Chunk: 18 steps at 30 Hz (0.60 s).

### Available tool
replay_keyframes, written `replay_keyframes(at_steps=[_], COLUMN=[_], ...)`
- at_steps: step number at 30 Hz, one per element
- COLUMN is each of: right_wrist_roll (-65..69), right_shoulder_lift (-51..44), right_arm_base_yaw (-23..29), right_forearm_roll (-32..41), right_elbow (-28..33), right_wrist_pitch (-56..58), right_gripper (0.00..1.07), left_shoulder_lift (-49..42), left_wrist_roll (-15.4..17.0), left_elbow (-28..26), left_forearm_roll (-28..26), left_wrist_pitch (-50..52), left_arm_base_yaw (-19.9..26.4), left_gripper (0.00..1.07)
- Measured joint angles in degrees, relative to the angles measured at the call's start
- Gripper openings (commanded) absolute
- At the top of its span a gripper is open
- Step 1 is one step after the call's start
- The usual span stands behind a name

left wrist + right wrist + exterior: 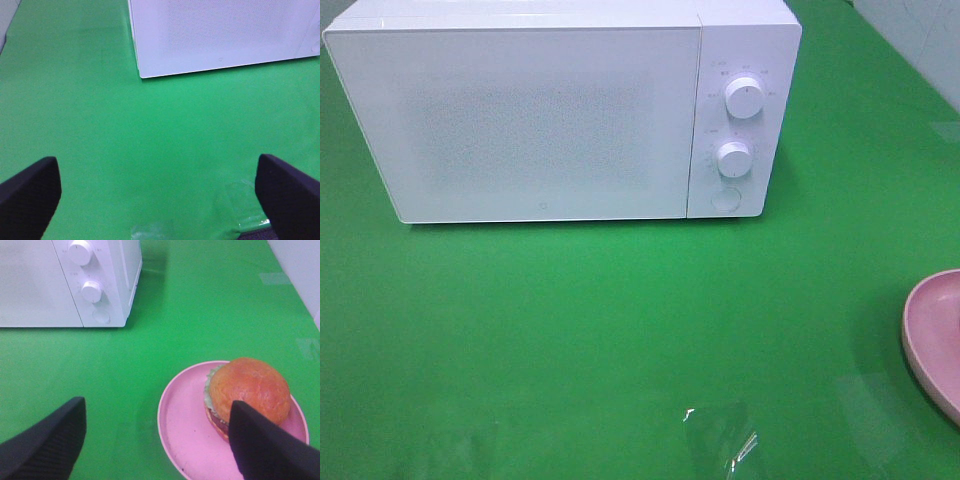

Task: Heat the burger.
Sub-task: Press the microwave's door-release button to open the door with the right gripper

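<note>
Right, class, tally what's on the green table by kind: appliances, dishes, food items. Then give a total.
Appliances: 1, the white microwave
Dishes: 1, the pink plate
Food items: 1, the burger
Total: 3

Green table surface (570, 330), pale wall (920, 40)

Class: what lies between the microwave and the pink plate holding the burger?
Only bare green tabletop separates microwave and plate; the right wrist view shows it.
</note>
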<state>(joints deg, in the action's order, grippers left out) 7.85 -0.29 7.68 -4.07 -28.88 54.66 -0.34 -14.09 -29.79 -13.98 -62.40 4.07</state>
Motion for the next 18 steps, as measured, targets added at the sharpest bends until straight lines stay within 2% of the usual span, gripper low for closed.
replay_keyframes(at_steps=[6,18], right_wrist_roll=[0.0,0.0], right_shoulder_lift=[1.89,15.3], right_arm_base_yaw=[0.0,0.0], right_forearm_roll=[0.0,0.0], right_elbow=[-1.55,-1.66], right_wrist_pitch=[-3.21,-14.84], right_gripper=[0.75,0.75], left_shoulder_lift=[0.0,0.0], left_wrist_roll=[0.0,0.0], left_elbow=[0.0,0.0], left_forearm_roll=[0.0,0.0], left_wrist_pitch=[0.0,0.0], left_arm_base_yaw=[0.0,0.0], left_gripper=[0.98,0.98])
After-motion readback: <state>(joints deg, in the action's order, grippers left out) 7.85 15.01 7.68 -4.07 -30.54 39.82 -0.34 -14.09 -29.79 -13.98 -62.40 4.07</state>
